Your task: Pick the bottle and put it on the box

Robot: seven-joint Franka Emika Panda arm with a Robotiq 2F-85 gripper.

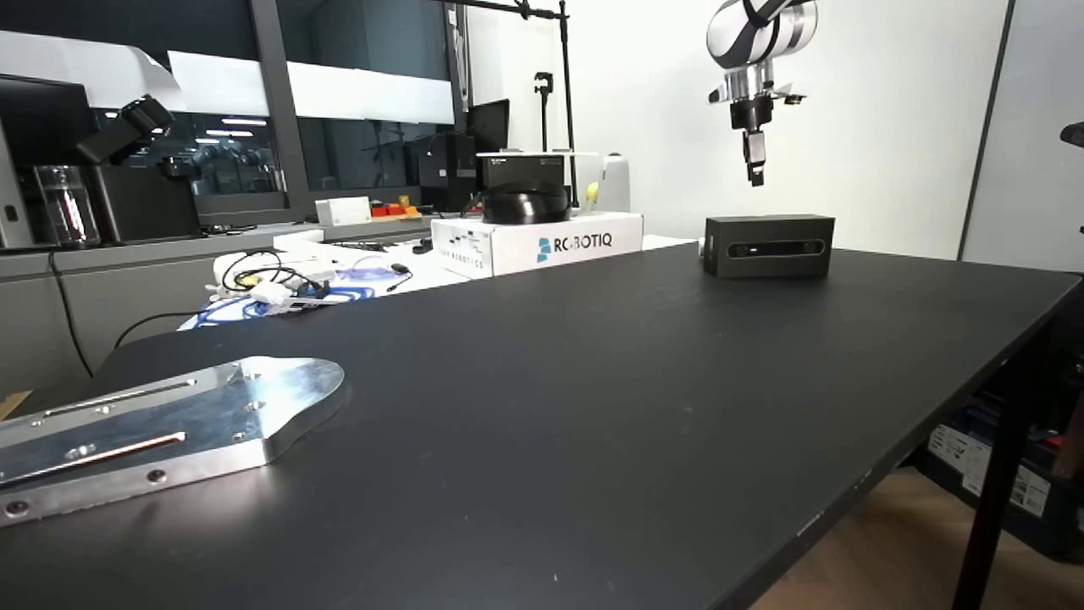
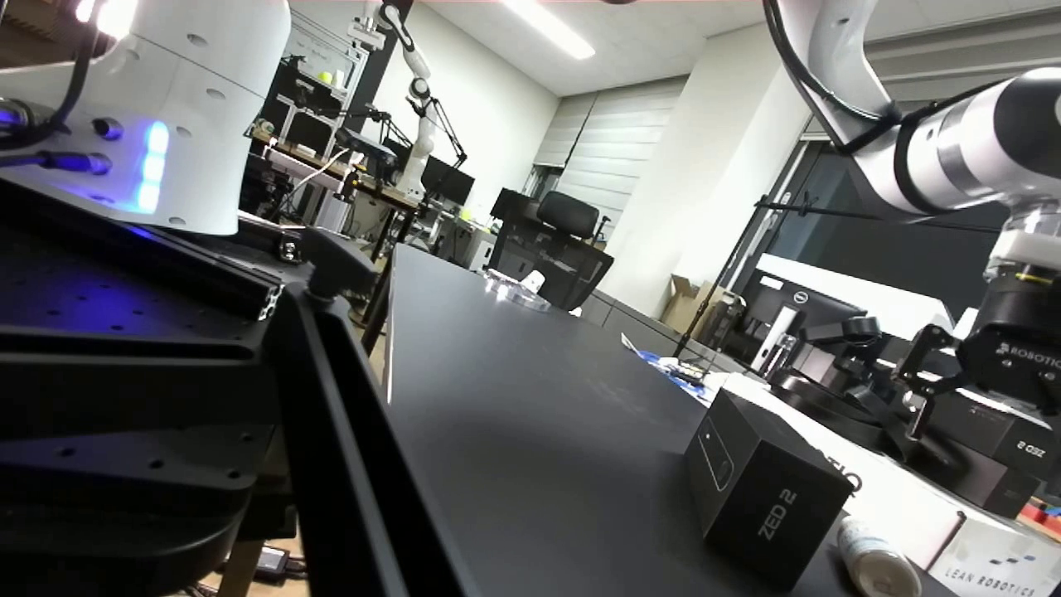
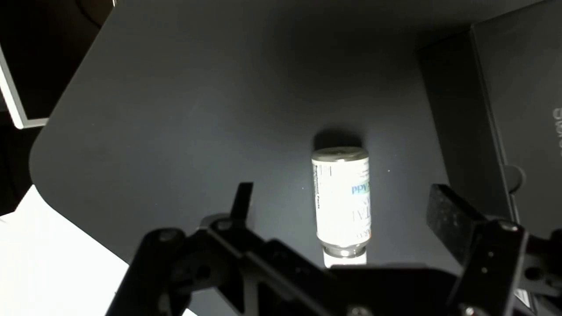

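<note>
On the black worktop, near the box, the bottle lies on its side; the wrist view shows a strip of worktop between the two. One end of the box reads "ZED 2" in an exterior view, and its front face carries a bar-shaped outline in both exterior views. Beside the worktop, the white carton says "ROBOTIQ" next to a blue mark, with "LEAN ROBOTICS" on its end. The gripper bears the same maker's name in an exterior view, its last letter cut by the frame. A monitor behind shows a round Dell logo.

The bottle is a stubby cylinder in a bright white label, with a dull round base, a narrower neck and a white cap partly hidden behind the gripper in the wrist view. Blue-green and grey letters show at one edge of the label, fine dark text at the other; most is too washed out to read. Above the bottle hangs the gripper, its fingers wide apart, one to either side of the bottle in that view.
</note>
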